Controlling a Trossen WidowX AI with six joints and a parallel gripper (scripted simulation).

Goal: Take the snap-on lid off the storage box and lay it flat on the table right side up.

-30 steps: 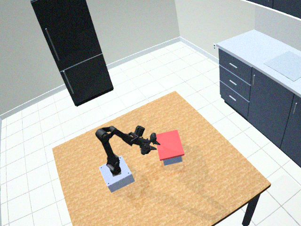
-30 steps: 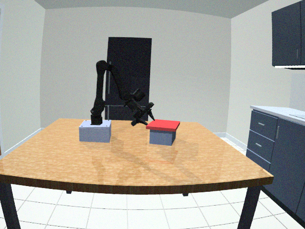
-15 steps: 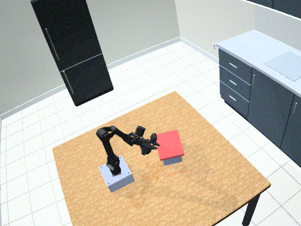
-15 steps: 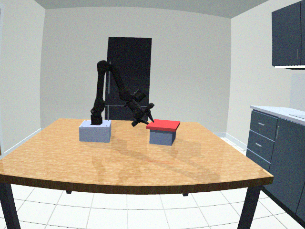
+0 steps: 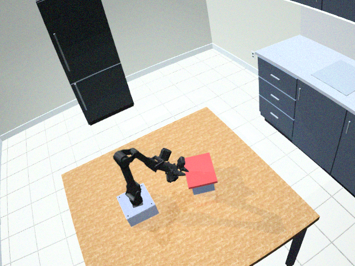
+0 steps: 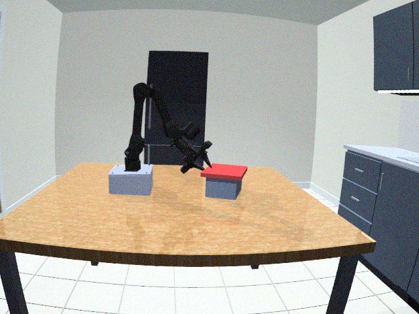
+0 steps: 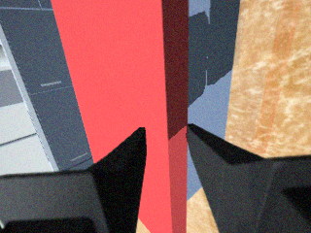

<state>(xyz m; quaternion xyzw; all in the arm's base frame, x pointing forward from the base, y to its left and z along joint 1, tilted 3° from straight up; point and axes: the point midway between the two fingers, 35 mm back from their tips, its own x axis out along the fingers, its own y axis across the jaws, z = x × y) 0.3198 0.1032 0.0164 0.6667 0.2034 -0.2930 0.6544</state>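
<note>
Pincer (image 7: 164, 133): black, two-fingered, pinching the left edge of the red snap-on lid (image 6: 224, 171). In the wrist view one finger (image 7: 127, 160) lies over the lid's top face and the other sits against the underside of its overhanging rim, the dark red edge between them.

Arm (image 6: 137, 125): black, six-jointed, rising from its base, folding at a high elbow and sloping down to the right toward the lid. A small dark camera block sits on the wrist.

Base block (image 6: 130, 182): pale grey-blue, square, standing on the table left of the box, well apart from it.

Snap-on lid: flat red rectangle, wider than the box, overhanging it on all visible sides. It sits level on the box; whether the pinched edge has lifted cannot be told.

Storage box (image 6: 222, 188): grey-blue, upright, near the middle of the table, to the right of the arm.

Table (image 6: 84, 219): wooden top, orange-tan grain, dark legs; carries base block and box.

Fridge (image 6: 177, 84): tall, black, against the far wall behind the arm.

Cabinets (image 6: 368, 189): slate-blue drawers and doors under a pale counter along the right wall; a wall cupboard above.

Floor (image 5: 200, 86): white tiles.
</note>
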